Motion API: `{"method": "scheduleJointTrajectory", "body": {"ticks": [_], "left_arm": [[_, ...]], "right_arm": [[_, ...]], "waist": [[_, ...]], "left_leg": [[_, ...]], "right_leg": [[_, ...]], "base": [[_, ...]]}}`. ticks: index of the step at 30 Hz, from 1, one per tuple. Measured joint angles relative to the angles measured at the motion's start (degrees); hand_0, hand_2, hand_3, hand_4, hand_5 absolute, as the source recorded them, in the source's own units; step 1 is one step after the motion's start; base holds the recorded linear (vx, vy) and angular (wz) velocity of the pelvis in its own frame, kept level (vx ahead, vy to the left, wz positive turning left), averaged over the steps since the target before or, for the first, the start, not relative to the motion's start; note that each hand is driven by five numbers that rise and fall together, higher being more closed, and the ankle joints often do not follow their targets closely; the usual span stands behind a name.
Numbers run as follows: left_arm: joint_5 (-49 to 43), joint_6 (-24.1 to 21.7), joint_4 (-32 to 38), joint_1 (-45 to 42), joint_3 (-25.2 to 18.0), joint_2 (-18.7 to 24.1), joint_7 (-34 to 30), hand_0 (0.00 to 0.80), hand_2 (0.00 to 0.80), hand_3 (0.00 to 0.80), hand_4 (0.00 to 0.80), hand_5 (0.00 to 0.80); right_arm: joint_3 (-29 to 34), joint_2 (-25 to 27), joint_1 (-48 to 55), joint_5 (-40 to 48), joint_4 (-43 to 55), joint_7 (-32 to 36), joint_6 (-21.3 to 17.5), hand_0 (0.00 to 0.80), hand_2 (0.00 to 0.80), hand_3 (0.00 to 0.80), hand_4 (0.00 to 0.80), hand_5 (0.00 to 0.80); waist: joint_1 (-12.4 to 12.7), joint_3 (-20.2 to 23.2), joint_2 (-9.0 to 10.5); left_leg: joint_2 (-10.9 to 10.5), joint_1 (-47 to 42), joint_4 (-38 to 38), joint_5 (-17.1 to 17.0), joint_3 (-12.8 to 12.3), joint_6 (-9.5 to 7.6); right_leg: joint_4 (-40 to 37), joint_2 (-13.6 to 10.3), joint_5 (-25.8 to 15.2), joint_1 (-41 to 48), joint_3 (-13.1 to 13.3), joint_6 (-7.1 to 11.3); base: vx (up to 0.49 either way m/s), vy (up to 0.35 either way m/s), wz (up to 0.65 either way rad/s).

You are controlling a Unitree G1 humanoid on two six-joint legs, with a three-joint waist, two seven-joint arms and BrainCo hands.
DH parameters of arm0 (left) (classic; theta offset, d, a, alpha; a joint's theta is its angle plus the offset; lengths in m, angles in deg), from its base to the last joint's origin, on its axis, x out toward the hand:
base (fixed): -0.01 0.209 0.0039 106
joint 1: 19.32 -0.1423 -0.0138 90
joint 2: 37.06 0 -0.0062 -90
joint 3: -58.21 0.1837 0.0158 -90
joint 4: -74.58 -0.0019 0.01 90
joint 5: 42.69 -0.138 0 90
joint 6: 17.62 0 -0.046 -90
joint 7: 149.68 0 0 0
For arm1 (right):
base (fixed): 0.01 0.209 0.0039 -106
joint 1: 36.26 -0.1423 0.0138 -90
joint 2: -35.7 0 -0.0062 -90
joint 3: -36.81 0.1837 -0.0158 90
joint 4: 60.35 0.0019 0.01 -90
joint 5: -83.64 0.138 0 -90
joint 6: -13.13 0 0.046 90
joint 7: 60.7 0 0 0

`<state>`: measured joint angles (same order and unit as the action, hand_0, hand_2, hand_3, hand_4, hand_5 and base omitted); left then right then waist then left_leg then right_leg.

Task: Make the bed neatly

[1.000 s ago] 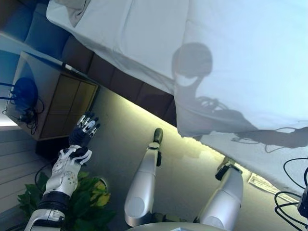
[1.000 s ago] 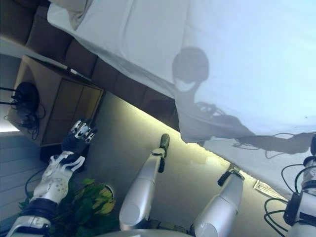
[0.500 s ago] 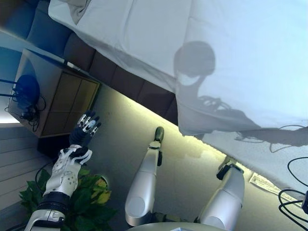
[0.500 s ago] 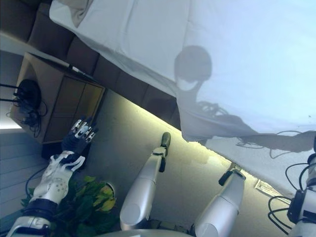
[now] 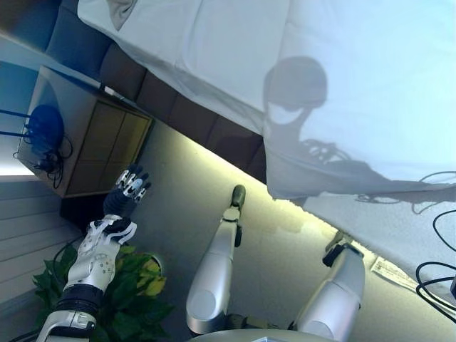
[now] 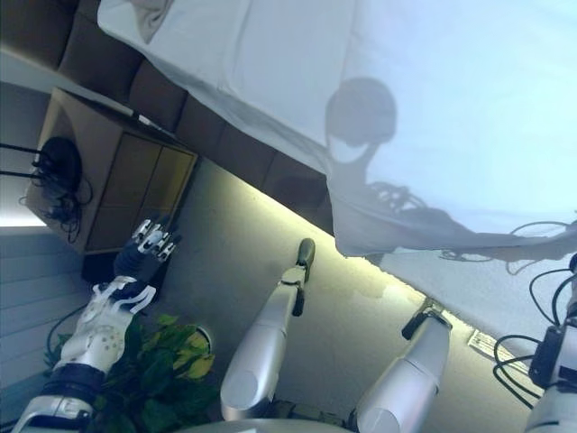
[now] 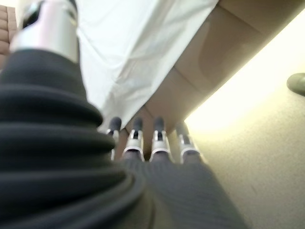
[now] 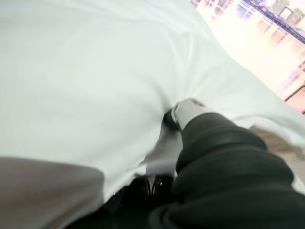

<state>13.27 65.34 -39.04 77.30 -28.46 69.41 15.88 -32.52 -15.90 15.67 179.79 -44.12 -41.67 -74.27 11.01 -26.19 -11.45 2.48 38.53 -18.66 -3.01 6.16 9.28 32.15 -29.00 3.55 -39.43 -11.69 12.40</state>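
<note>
The right hand [image 8: 183,112] is gripping the sheet [image 5: 370,78]: in its wrist view the white cloth is bunching into creases that run straight into the thumb and the dark cover, and the fabric is folding over the fingers, so it looks pinched rather than merely touched, though the fingers themselves are mostly hidden under the cloth. In the head views only the right forearm is showing at the right edge, so the hold itself is out of sight there.

The left hand [image 5: 126,191] is hanging free, well apart from the bed, with its fingers [image 7: 159,138] straight and relaxed and nothing in them. Past those fingertips the sheet's hanging edge and the brown bed frame [image 7: 190,81] are showing, near but not touched. A nightstand [image 5: 85,139] is standing just beyond this hand and a plant [image 5: 135,285] is sitting below its wrist.

As for progress, the sheet is lying fairly flat across most of the mattress, with a long crease running through it. The side facing the robot is draping loosely over the frame and one stretch is hanging lower than the rest, so that edge is not yet even. At the far end from the right hand, the corner of a greyish pillow [image 5: 122,10] is showing. I judge the work partly done: the spread is on, while pulling taut and levelling the hanging edge are remaining.
</note>
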Motion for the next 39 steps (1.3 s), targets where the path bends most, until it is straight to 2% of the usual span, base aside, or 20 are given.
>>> {"method": "scheduleJointTrajectory", "body": {"ticks": [4, 8, 13, 16, 20, 23, 29, 33, 39], "left_arm": [[0.0, 0.0, 0.1, 0.1, 0.0, -0.1, -0.3, 0.000, 0.000, 0.000, 0.000, 0.000], [0.0, -0.1, 0.4, 0.2, 0.0, -0.8, 0.1, 0.000, 0.000, 0.000, 0.000, 0.000], [0.0, 0.3, 1.6, 0.8, 0.4, -4.5, 3.0, 0.000, 0.000, 0.000, 0.000, 0.000], [0.2, 2.4, 1.5, 1.6, 0.9, -6.0, 3.7, 0.000, 0.000, 0.000, 0.000, 0.000], [3.4, 6.7, -0.5, 4.8, 5.8, -9.3, 4.7, 0.000, 0.000, 0.000, 0.000, 0.000], [6.8, 9.7, -2.2, 7.8, 11.3, -12.2, 6.0, 0.000, 0.000, 0.000, 0.000, 0.000], [17.2, 13.7, -3.1, 11.8, 17.5, -19.2, 10.0, 0.000, 0.000, 0.000, 0.000, 0.000], [27.3, 16.9, -5.0, 11.9, 19.0, -23.1, 13.1, 0.000, 0.000, 0.000, 0.000, 0.000], [50.6, 22.8, -8.6, 10.3, 21.4, -26.8, 16.9, 0.000, 0.000, 0.000, 0.000, 0.000]], "right_arm": [[-0.8, -0.3, 0.3, -1.1, 0.1, 0.9, 0.1, 0.800, 0.800, 0.800, 0.800, 0.800], [-1.3, -3.0, 4.4, -3.9, 3.2, 2.7, -0.3, 0.800, 0.800, 0.800, 0.800, 0.800], [-2.3, -10.8, 9.9, -4.9, 10.0, 5.2, -0.7, 0.800, 0.800, 0.800, 0.800, 0.800], [-4.4, -15.9, 10.4, -4.9, 12.6, 6.0, -0.5, 0.800, 0.800, 0.800, 0.800, 0.800], [-9.7, -22.0, 10.8, -5.4, 16.6, 4.3, -0.8, 0.800, 0.800, 0.800, 0.800, 0.800], [-13.2, -25.4, 10.7, -6.4, 18.5, 1.6, -1.1, 0.800, 0.800, 0.800, 0.800, 0.800], [-19.6, -29.5, 10.6, -10.1, 28.5, -4.7, -2.0, 0.800, 0.800, 0.800, 0.800, 0.800], [-22.8, -32.1, 10.4, -12.8, 33.7, -8.3, -2.6, 0.800, 0.800, 0.800, 0.800, 0.800], [-25.3, -33.5, 10.4, -14.6, 38.3, -14.0, -4.7, 0.800, 0.800, 0.800, 0.800, 0.800]], "waist": [[-0.3, 0.0, -0.02], [-0.8, 0.0, 0.00], [-1.0, 0.0, 0.12], [-2.2, 0.3, 0.79], [-3.9, 1.0, 2.29], [-5.0, 1.8, 3.75], [-7.6, 2.1, 4.19], [-8.7, 2.1, 4.18], [-8.7, 2.0, 4.14]], "left_leg": [[0.0, -0.3, 0.0, 0.1, 0.1, -0.14], [0.3, -2.3, 0.6, 0.1, 0.2, -0.15], [1.3, -6.7, 2.5, 0.1, 0.1, -0.14], [1.9, -7.8, 3.2, 0.0, 0.1, -0.14], [2.3, -10.5, 4.0, 0.0, -0.5, -0.13], [2.4, -12.9, 4.7, 0.0, -0.8, -0.07], [2.7, -14.1, 4.8, 0.0, -1.7, -0.08], [3.3, -14.5, 4.9, 0.0, -2.5, -0.05], [3.9, -14.1, 4.9, 0.0, -2.8, -0.01]], "right_leg": [[-0.1, 0.0, 0.0, 0.5, -0.2, -0.01], [-0.7, 0.3, 0.0, 2.7, -0.6, -0.01], [-2.0, 1.2, 0.2, 7.1, -1.6, -0.24], [-2.1, 1.8, 0.2, 7.9, -1.6, -0.44], [-2.8, 2.2, 0.3, 10.4, -1.5, -0.45], [-3.9, 2.4, 0.2, 12.4, -1.1, -0.35], [-4.4, 2.9, 0.0, 12.9, 0.1, -0.61], [-4.6, 3.3, -0.1, 12.7, 0.5, -0.80], [-4.3, 3.8, 0.0, 11.7, 0.9, -1.11]], "base": [[-0.004, 0.008, 0.00], [0.000, 0.000, 0.00], [0.028, -0.002, -0.03], [0.034, 0.031, -0.05], [0.059, 0.063, -0.05], [0.060, 0.083, -0.06], [0.014, 0.075, -0.08], [-0.009, 0.021, -0.11], [-0.023, -0.010, -0.05]]}}
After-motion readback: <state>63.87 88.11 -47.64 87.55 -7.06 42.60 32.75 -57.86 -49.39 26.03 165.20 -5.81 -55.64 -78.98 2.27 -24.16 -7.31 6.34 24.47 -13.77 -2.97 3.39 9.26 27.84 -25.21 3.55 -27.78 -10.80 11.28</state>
